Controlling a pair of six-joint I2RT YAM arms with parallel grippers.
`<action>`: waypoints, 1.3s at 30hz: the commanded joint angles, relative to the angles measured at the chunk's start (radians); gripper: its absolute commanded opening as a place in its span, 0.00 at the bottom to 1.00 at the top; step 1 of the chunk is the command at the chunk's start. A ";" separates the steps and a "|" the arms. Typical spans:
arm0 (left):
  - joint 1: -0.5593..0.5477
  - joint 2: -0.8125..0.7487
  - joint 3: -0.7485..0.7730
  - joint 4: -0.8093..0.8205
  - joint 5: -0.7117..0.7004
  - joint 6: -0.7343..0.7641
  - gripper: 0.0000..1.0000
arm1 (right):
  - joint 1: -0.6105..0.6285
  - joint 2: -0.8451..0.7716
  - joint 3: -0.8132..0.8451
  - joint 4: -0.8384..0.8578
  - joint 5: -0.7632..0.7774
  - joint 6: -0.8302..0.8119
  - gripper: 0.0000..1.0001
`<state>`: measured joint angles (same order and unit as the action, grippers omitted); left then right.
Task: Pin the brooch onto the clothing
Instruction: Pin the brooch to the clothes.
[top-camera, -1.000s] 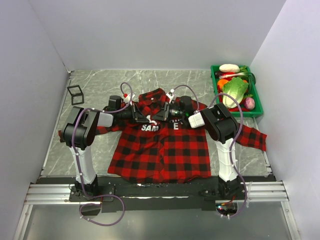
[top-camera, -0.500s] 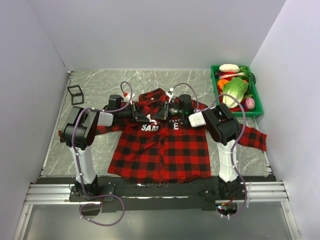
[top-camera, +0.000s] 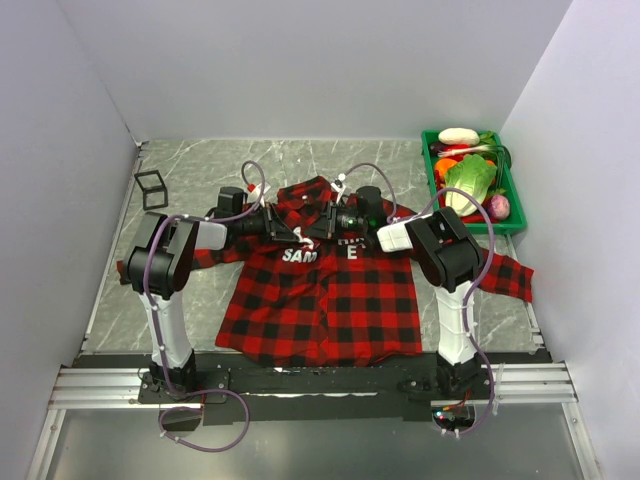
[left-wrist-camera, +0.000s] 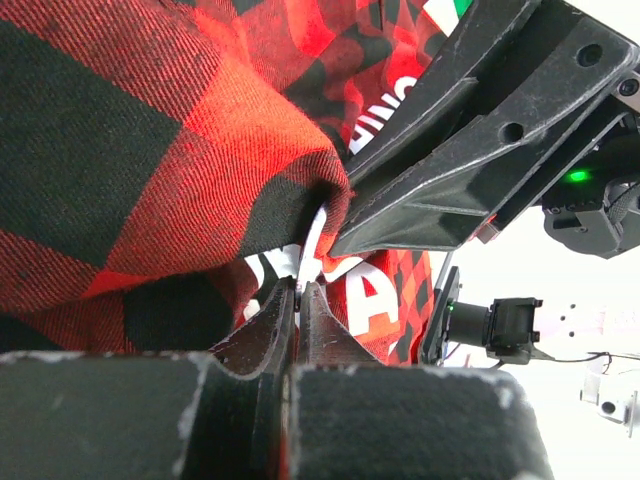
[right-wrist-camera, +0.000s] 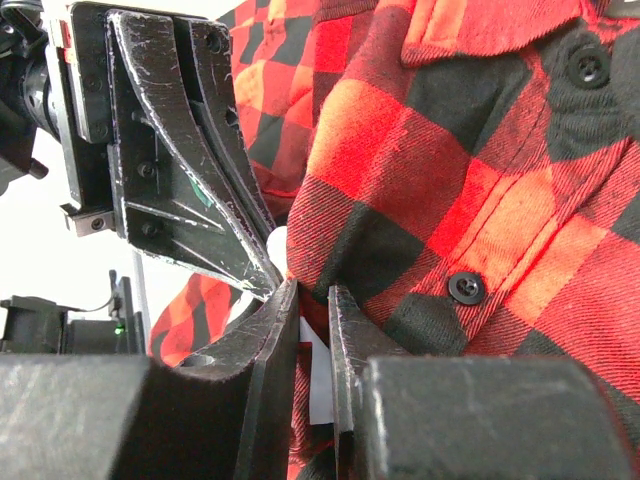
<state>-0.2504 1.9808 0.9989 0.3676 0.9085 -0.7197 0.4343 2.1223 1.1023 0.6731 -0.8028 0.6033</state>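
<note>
While both arms reach inward, their grippers meet tip to tip over the chest of the red-and-black plaid shirt (top-camera: 330, 300), at the centre of the overhead view, just above its white letters; the shirt lies spread on the grey table (top-camera: 200, 165); the left gripper (left-wrist-camera: 299, 290), at the lower middle of its own wrist view, has its jaws pressed together, and a thin pale sliver (left-wrist-camera: 313, 238) rises from their tips against a raised fold of cloth; this may be the brooch seen edge-on, though I cannot be sure; the right gripper (right-wrist-camera: 312, 300) is nearly closed, pinching a fold of the shirt beside the button strip between its fingers; the step in hand looks like the pinning itself, not yet done; next, I judge, the left must push the fastener through the fold that the right holds taut, with very little room between the fingertips.
</note>
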 joint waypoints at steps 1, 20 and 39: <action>-0.056 -0.004 0.086 0.085 0.125 -0.038 0.01 | 0.075 -0.033 0.036 -0.032 0.005 -0.045 0.20; -0.055 0.021 0.095 0.080 0.165 -0.058 0.01 | 0.066 -0.009 0.018 0.115 -0.038 0.076 0.23; -0.055 0.026 0.096 0.074 0.170 -0.053 0.01 | 0.035 0.016 -0.018 0.243 -0.067 0.168 0.27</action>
<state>-0.2436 2.0262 1.0492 0.3584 0.9810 -0.7563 0.4210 2.1441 1.0767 0.8001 -0.8062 0.7433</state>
